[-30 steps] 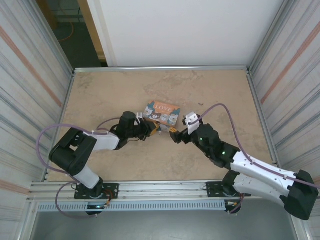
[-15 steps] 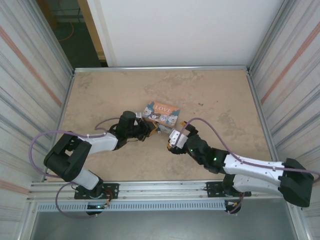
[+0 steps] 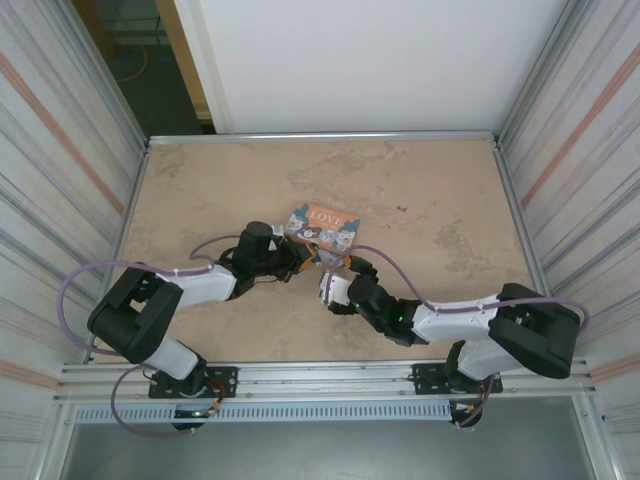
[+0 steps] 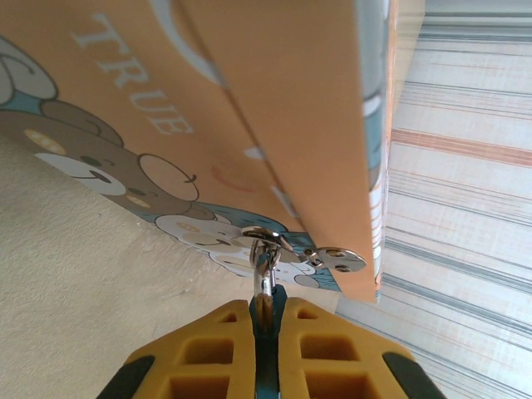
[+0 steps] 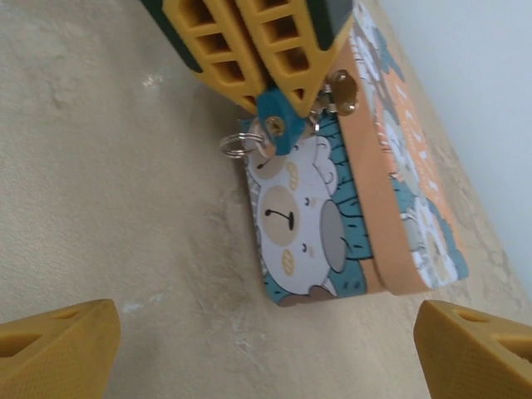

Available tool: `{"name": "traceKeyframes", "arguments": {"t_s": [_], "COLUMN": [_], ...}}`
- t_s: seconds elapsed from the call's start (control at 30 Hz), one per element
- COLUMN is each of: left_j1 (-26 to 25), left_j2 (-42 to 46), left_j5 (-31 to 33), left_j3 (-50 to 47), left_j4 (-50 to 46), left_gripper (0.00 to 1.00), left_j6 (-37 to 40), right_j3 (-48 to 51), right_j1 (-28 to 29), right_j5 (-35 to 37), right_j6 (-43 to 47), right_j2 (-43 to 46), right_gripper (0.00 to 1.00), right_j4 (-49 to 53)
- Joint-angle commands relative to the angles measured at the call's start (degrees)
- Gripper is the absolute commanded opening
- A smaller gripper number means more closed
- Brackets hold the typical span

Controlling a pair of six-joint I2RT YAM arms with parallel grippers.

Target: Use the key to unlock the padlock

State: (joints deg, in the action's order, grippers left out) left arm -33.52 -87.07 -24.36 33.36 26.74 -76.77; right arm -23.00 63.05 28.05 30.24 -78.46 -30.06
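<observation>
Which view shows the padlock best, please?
The right wrist view: the padlock shows its blue body face-on, pinched in the left tool. The left wrist view catches its silvery shackle and a blue sliver; the top view leaves it too small to tell.

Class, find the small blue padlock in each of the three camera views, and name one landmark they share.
Top external: padlock, a speck by the near edge of the orange tin.
Left wrist: bottom centre, clamped in the left gripper.
Right wrist: upper centre, blue body showing.
Shared landmark: the orange tin.
</observation>
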Motion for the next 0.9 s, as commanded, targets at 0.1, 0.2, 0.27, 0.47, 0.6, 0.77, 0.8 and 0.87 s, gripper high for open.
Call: {"name": "traceKeyframes", "arguments": {"t_s": [0.1, 0.2, 0.27, 0.47, 0.6, 0.77, 0.8, 0.87], "left_j1": [-0.7, -0.7, -0.6, -0.6, -0.7, -0.6, -0.6, -0.7], "left_j2": [2.1, 2.2, 2.3, 2.3, 2.2, 2.0, 2.0, 2.0], "left_j5": [0.0, 0.1, 0.0, 0.0, 0.0, -0.1, -0.1, -0.1], "left_j3": [1.6, 1.4, 1.4, 1.4, 1.4, 1.4, 1.4, 1.4], "left_j4": [0.9, 1.2, 1.4, 1.4, 1.4, 1.7, 1.7, 1.8], "left_gripper": [0.0, 0.0, 0.0, 0.0, 0.0, 0.0, 0.0, 0.0], "left_j6": [0.1, 0.0, 0.2, 0.2, 0.2, 0.1, 0.0, 0.0], "right_j3": [-3.7, -4.7, -5.3, -6.3, -6.7, -7.4, -7.5, -7.8], "right_j1": [0.0, -0.5, -0.7, -1.2, -1.2, -1.2, -1.2, -1.1], "right_j5": [-2.0, -3.2, -3.5, -3.7, -3.4, -3.1, -3.2, -3.2], "right_j6": [2.2, 2.4, 2.7, 3.0, 2.7, 2.3, 2.2, 2.1], "right_j2": [-3.1, -3.9, -4.5, -5.6, -6.4, -7.1, -7.3, -7.7], "right_gripper": [0.77, 0.7, 0.65, 0.49, 0.41, 0.35, 0.34, 0.33], "right_j4": [-5.2, -5.4, -5.4, -5.4, -5.5, -5.6, -5.7, -5.8]}}
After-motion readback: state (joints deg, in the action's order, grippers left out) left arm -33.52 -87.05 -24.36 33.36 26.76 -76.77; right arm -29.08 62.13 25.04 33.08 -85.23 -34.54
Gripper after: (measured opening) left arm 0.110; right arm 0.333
